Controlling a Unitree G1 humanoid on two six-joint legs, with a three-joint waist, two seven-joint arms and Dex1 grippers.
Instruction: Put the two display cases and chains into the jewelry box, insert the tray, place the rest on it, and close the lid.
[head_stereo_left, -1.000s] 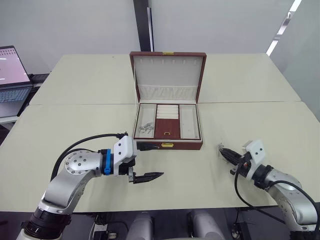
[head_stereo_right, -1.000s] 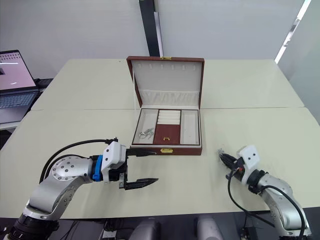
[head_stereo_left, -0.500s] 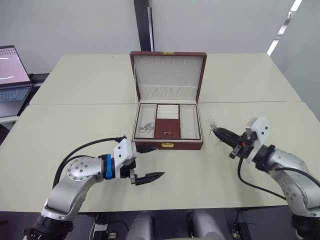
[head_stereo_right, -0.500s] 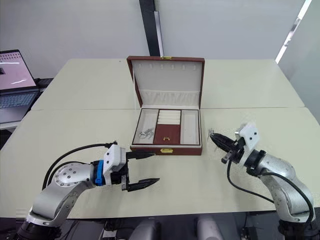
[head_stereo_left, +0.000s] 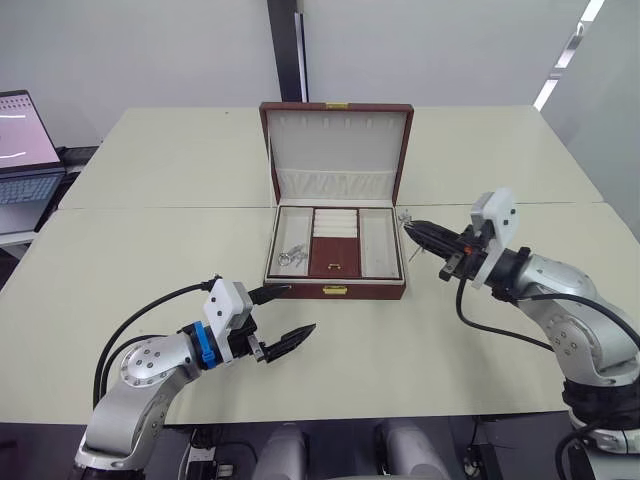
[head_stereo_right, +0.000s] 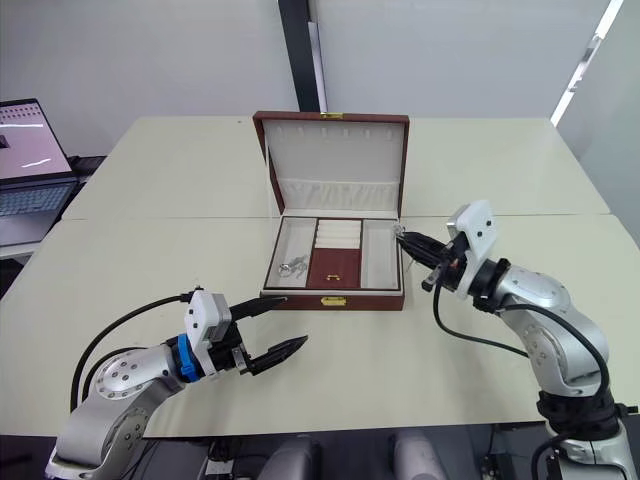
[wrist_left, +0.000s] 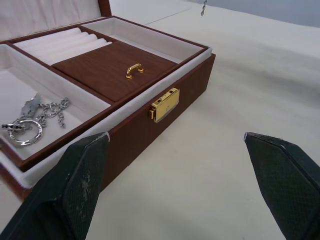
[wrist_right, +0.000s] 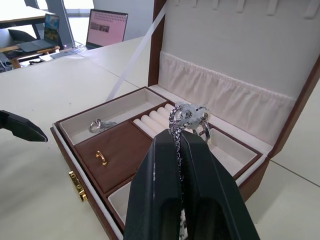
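- Nearest to us, our left gripper (head_stereo_left: 283, 316) hangs low over the cream table (head_stereo_left: 120, 250), just in front of the jewelry box's left front corner, with its two black fingers spread wide and nothing between them.
- The jewelry box (head_stereo_left: 336, 291) sits mid-table with its gold clasp (wrist_left: 164, 104) facing us; the tray (head_stereo_left: 333, 255) is already seated inside it.
- In the tray's left compartment we see a silvery chain with rings (wrist_left: 31, 116); the brown centre panel carries a tiny gold handle (wrist_left: 132, 70), and cream ring rolls (wrist_right: 156, 119) lie behind it.
- Our right gripper (head_stereo_left: 418, 230) is raised just beside the box's right wall, fingers pinched together on a second chain (wrist_right: 188, 116), whose looped end with small rings sticks out at the fingertips, above the tray's right compartment.
- Behind, the lid (head_stereo_left: 337, 150) stands upright, cream-lined with a gathered pocket.
- Farthest left, a laptop (head_stereo_left: 22, 140) sits open beyond the table.
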